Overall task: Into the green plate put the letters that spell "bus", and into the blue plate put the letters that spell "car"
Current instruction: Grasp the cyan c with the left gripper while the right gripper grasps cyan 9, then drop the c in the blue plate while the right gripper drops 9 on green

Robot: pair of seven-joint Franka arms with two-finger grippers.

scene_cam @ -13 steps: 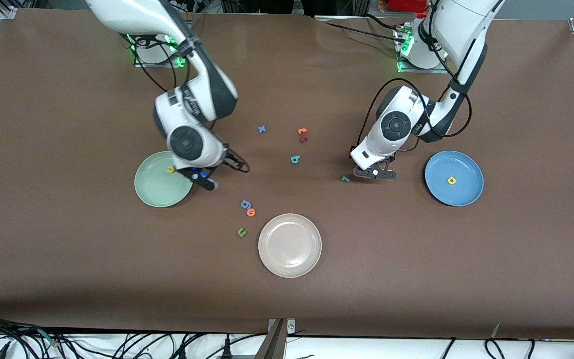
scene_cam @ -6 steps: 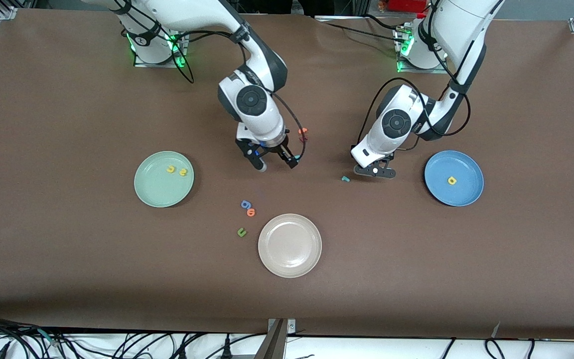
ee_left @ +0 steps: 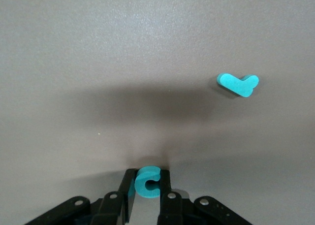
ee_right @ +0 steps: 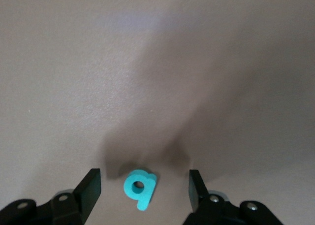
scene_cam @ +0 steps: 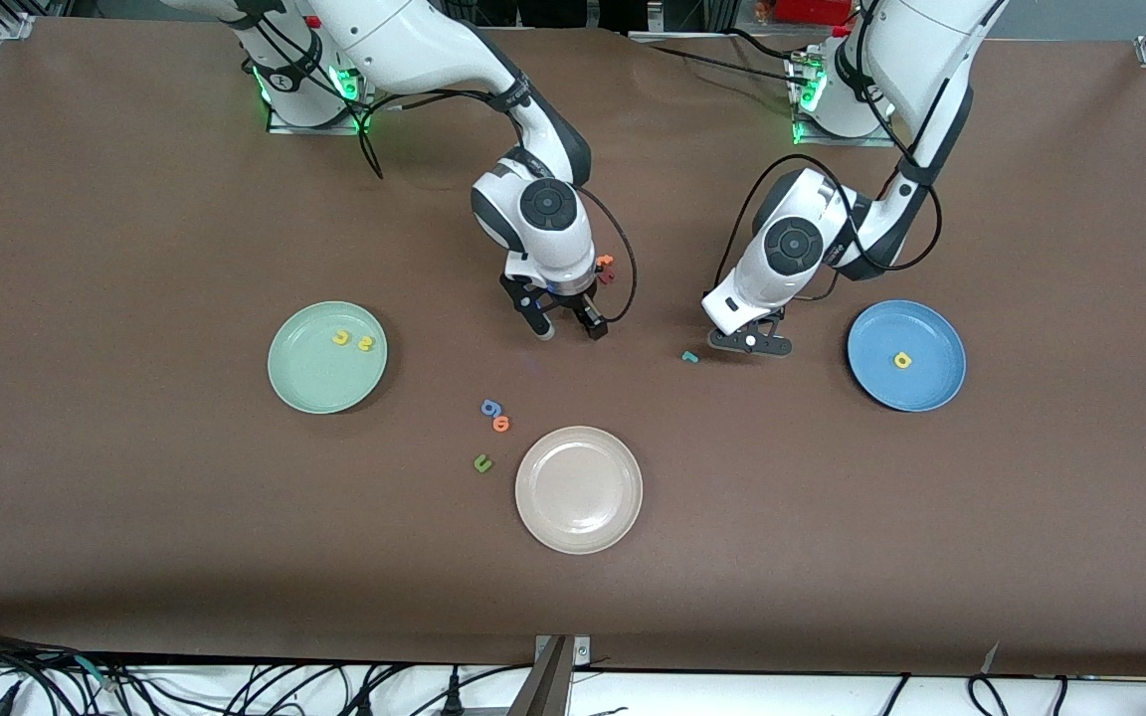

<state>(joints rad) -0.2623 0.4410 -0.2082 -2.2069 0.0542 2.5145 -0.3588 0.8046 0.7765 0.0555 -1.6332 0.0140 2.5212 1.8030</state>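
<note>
Teal "b" [ee_right: 139,186] lies between the right hand's [ee_right: 144,189] open fingers; left hand [ee_left: 147,191] pinches the teal "c" [ee_left: 146,181].

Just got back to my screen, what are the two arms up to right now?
The left gripper is pinching the teal "c" on the table, near the teal "r". The right gripper stands open around the teal "b". The green plate holds two yellow letters; the blue plate holds the yellow "a".
</note>
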